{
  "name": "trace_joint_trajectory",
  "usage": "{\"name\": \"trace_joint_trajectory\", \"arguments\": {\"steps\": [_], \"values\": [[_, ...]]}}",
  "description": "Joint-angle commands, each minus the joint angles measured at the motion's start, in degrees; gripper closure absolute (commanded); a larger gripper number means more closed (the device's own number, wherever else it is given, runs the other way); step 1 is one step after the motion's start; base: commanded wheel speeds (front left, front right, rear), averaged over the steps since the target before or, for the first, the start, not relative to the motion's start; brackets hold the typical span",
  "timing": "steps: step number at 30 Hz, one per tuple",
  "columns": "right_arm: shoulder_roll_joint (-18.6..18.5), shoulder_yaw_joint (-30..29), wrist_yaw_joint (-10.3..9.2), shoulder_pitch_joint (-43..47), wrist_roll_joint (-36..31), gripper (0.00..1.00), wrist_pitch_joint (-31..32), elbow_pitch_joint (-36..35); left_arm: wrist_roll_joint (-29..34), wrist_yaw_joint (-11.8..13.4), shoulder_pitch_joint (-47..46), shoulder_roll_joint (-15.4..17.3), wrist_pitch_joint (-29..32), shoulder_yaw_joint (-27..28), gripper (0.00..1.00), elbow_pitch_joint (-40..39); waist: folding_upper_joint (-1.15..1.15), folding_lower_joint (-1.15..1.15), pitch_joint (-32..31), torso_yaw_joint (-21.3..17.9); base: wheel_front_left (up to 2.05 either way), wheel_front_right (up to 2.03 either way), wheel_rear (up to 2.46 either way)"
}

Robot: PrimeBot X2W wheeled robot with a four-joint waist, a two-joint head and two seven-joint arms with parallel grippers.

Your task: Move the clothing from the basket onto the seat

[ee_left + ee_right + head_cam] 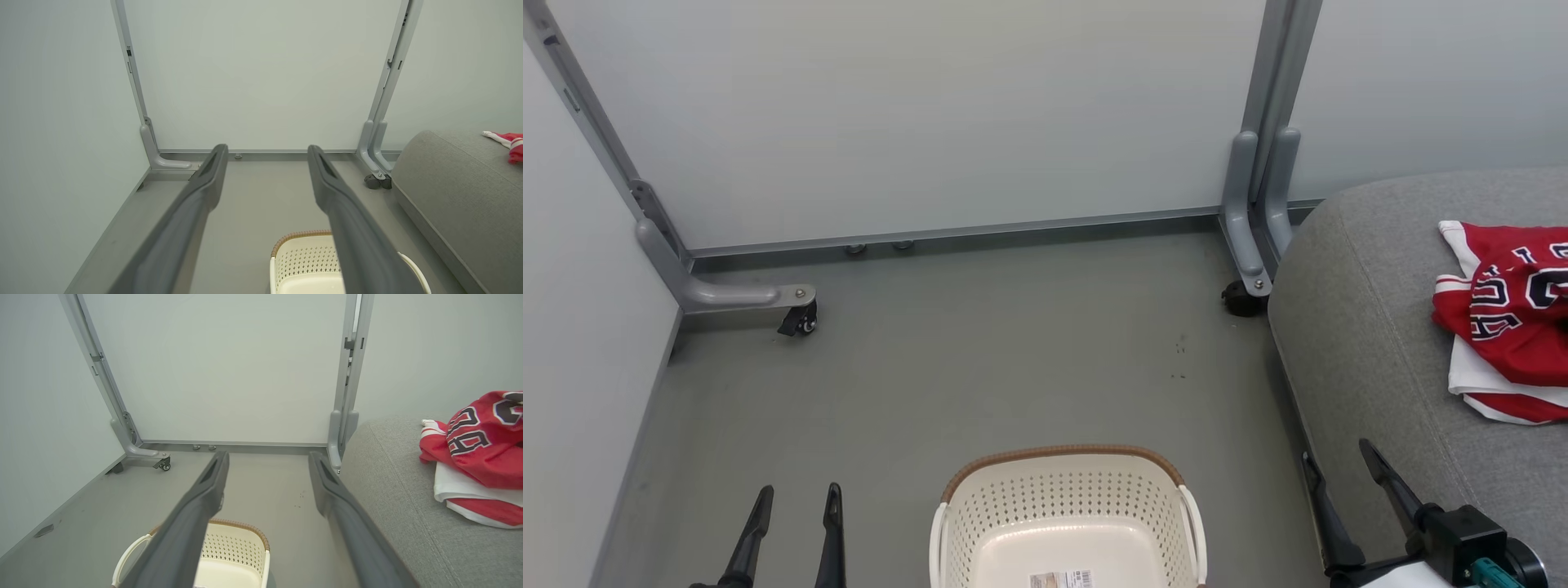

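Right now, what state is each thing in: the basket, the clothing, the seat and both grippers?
Basket: upright on the floor, no clothing in the part that shows, a label on its bottom.
Clothing: crumpled in a heap on the seat.
Seat: bears the clothing.
Left gripper: open, empty.
Right gripper: open, empty.

The jersey (1515,314) and the seat (1364,327) run off the right edge; the basket (1066,452) is cut off at the bottom edge, its label (1060,580) too small to read
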Motion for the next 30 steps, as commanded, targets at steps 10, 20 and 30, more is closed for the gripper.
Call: {"name": "trace_joint_trajectory", "arguments": {"steps": [10, 20, 30], "values": [[-0.2, -0.2, -0.11, 0.8, 0.0, 0.0, -0.1, -0.2, 0.2, -0.5, 0.1, -0.1, 0.0, 0.1, 0.0, 0.7, 0.0, 0.01, -0.1, -0.9, 0.0, 0.0, 0.0], [0.1, 0.1, 0.0, 0.7, 0.2, 1.0, 0.0, 1.3, -0.4, -0.2, 0.1, -0.1, 0.0, -0.7, 1.0, 2.6, 0.0, 0.01, -0.4, -1.2, 0.0, 0.0, 0.0], [0.0, -0.3, -0.01, -0.9, 10.5, 1.0, 2.2, 2.7, -10.9, -0.1, -2.1, 0.4, 2.0, -0.5, 1.0, 3.9, 0.0, 0.01, 0.0, -1.1, 0.0, 0.0, 0.0]]}}
